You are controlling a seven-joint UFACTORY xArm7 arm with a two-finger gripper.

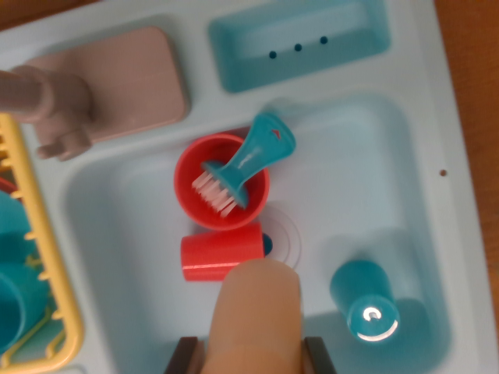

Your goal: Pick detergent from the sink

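Yellow rack (54,312) left of the sink (366,164). Inside the sink: red cup (195,204) holding a teal brush (248,160); red cup lying on its side just below; teal cup (366,300) rightward. End effector (253,354) near the lying cup, grip state impossible to tell.

A red cup lies on its side in the pale blue sink (343,187), near the drain.
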